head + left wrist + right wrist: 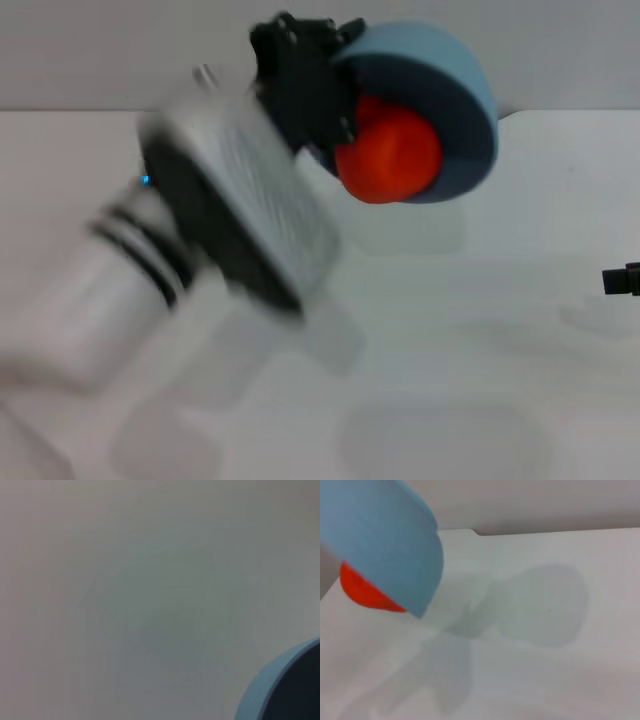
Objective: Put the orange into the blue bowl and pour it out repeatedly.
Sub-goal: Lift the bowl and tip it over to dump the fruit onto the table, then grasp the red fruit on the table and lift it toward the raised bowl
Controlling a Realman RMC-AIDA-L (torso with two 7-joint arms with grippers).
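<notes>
One arm works: your left gripper (318, 112) pinches the bowl (455, 80) by its rim, tipped high above the table (480, 330) so the orange (388, 152) rolls out over the lip. Right gripper (622, 280) idles aside.
</notes>
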